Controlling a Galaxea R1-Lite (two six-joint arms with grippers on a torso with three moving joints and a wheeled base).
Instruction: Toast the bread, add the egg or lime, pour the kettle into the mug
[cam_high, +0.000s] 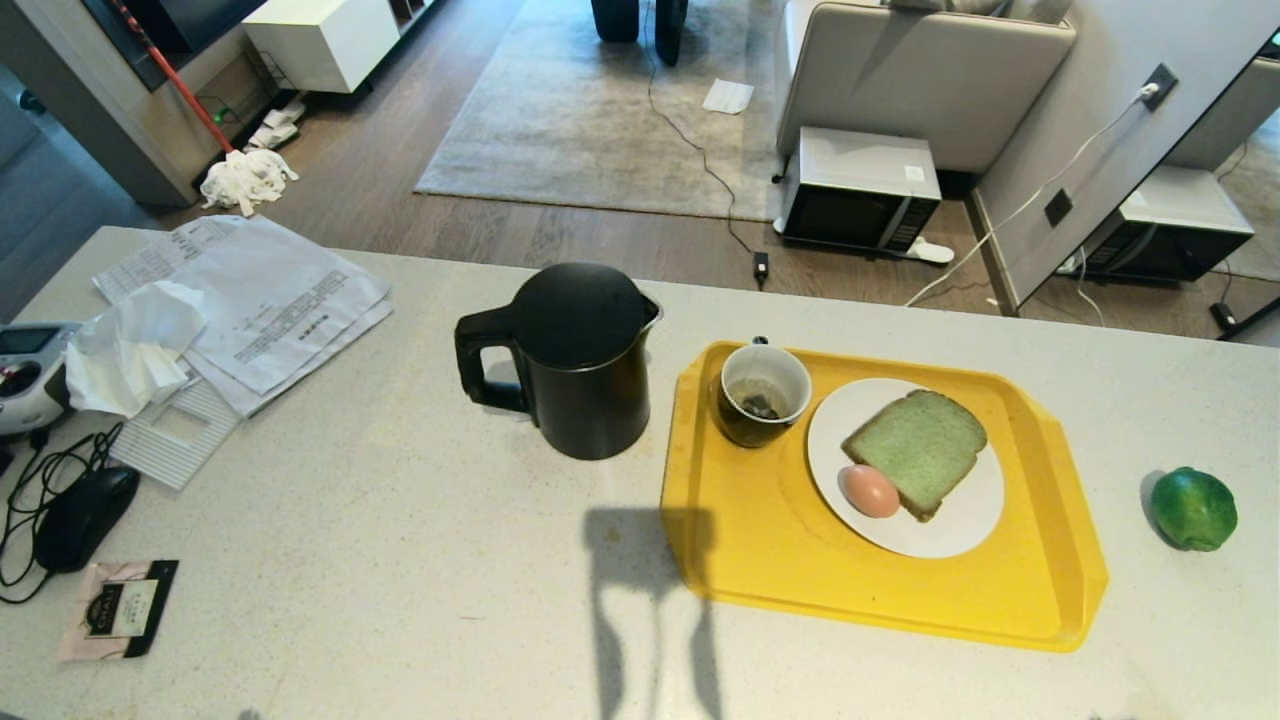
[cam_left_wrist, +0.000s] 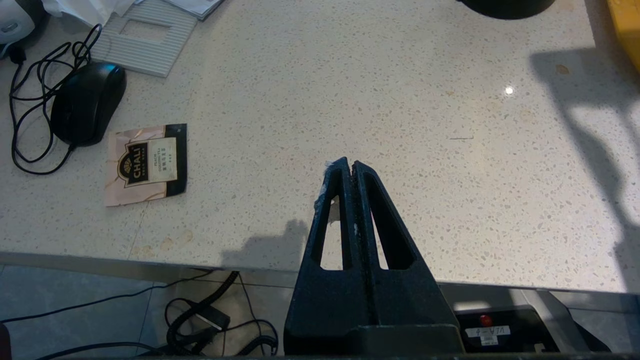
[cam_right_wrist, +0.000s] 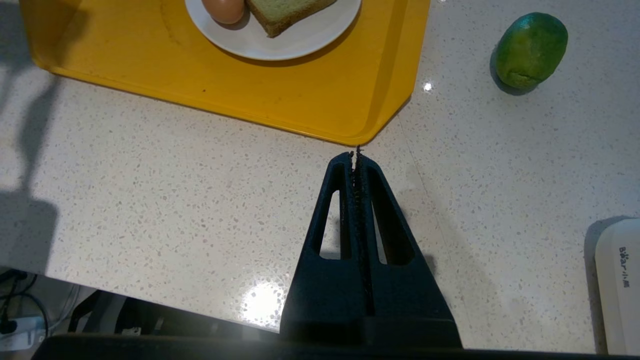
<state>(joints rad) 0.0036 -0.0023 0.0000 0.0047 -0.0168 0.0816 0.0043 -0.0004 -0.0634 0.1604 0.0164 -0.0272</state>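
Note:
The greenish bread (cam_high: 917, 446) and the pinkish egg (cam_high: 869, 490) lie together on a white plate (cam_high: 950, 535) on a yellow tray (cam_high: 760, 540). The black mug (cam_high: 763, 394), white inside, stands on the tray's far left corner. The black kettle (cam_high: 577, 357) stands on the counter just left of the tray. The green lime (cam_high: 1192, 508) rests on the counter right of the tray. My left gripper (cam_left_wrist: 348, 163) is shut and empty over bare counter near its front edge. My right gripper (cam_right_wrist: 355, 155) is shut and empty, just short of the tray's (cam_right_wrist: 300, 100) near right corner. Neither arm shows in the head view.
Papers and tissue (cam_high: 240, 300), a black mouse (cam_high: 85, 515) with its cable and a tea sachet (cam_high: 120, 608) lie on the counter's left. A white appliance (cam_right_wrist: 617, 285) sits at the right edge. Beyond the counter, a microwave stands on the floor.

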